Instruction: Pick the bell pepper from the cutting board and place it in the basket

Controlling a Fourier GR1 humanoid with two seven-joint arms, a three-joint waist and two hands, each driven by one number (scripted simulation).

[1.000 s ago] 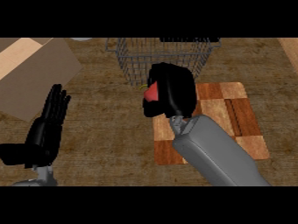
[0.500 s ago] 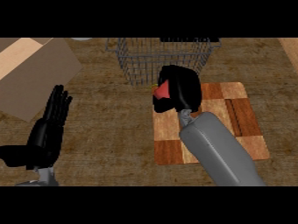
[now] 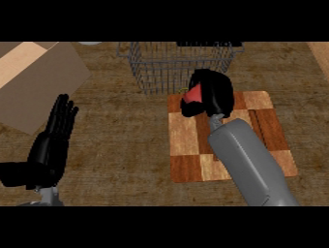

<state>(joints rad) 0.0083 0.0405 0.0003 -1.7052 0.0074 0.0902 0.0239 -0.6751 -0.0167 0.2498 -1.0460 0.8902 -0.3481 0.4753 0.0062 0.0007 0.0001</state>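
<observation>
Now the right hand (image 3: pixel 212 94) is curled round the red bell pepper (image 3: pixel 194 95), above the cutting board's (image 3: pixel 196 145) far edge. The wire basket (image 3: pixel 169 72) lies toward eleven o'clock, just beyond. Since half a second ago, hand and pepper have edged nearer it. The left hand (image 3: pixel 50 145) rests open at eight o'clock.

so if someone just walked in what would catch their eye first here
Most likely the red bell pepper, wrapped in the black right hand at the far end of the checkered cutting board. Just beyond it stands the wire basket. At the lower left, the left hand rests open, fingers up.
</observation>
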